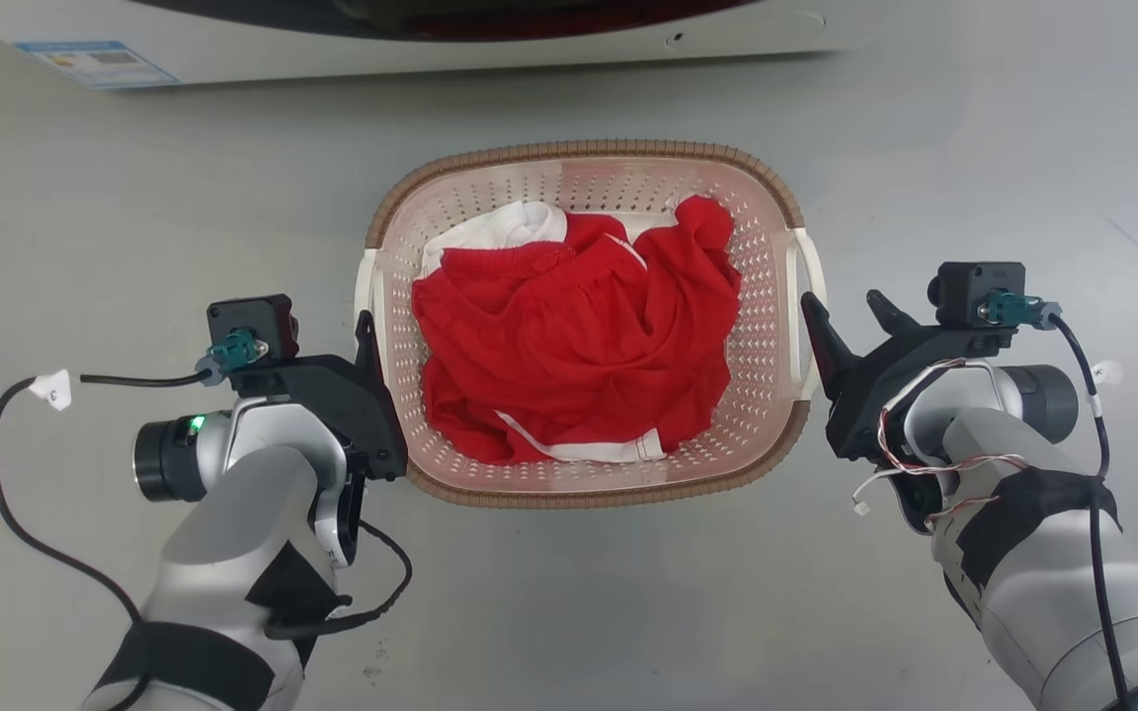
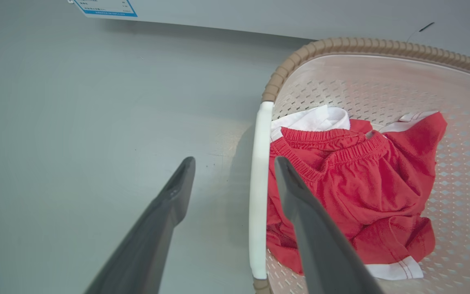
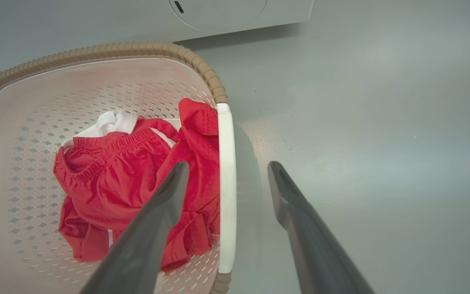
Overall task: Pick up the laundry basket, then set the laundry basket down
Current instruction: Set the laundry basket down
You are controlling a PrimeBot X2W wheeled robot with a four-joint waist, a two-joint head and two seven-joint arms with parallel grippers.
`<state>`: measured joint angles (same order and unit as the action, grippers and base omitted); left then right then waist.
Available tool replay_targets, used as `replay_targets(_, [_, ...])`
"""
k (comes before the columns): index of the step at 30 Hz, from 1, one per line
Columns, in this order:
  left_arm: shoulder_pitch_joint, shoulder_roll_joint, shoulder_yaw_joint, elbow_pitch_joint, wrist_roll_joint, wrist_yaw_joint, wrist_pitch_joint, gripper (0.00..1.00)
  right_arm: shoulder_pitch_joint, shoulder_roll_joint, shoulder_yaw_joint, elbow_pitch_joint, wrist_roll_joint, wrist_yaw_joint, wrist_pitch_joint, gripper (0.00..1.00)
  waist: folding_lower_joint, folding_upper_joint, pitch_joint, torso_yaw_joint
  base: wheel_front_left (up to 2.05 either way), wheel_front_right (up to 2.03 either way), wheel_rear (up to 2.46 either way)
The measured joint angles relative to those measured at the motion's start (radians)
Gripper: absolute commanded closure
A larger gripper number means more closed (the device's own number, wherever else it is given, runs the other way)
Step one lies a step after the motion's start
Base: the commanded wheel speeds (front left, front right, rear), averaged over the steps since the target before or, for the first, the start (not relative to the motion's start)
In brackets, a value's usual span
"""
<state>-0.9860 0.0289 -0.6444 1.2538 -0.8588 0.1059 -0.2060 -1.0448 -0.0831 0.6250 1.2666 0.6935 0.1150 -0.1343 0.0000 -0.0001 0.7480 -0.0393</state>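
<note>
Handles at the 2 short ends are what the pick-up turns on. The laundry basket [image 1: 589, 150] sits on the grey floor [image 1: 134, 197] squarely in front of the robot, with its long axis running side to side, so 1 white loop faces each arm and neither arm is clearly nearer.

The left gripper [image 2: 234, 161] is spread wide and holds nothing. In its wrist view the left handle [image 2: 259, 183] lies between the 2 fingers, 1 over the floor and 1 over the laundry. The right gripper [image 3: 227, 164] mirrors it — open, empty, with the right handle [image 3: 227, 196] running up the gap. Each handle lies roughly along the fingers' own direction. Whether the fingertips are already level with the loops or a little above them I cannot tell.

Inside the basket lies a crumpled red garment [image 1: 579, 346] with white trim, and a white cloth [image 1: 510, 227] shows at its far left. A white appliance [image 1: 431, 39] stands beyond the basket.

By my reading, the lift has not begun — both grips come next.
</note>
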Motion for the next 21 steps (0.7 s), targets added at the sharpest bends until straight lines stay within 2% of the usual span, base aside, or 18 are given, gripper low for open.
replay_targets(21, [0.126,0.000,-0.011,0.009,-0.001,-0.025,-0.037,0.00,0.139,-0.004,-0.015,0.008,0.020,0.006,-0.092,0.00,-0.0001,0.0000,-0.268,0.000,0.00,0.00,0.00])
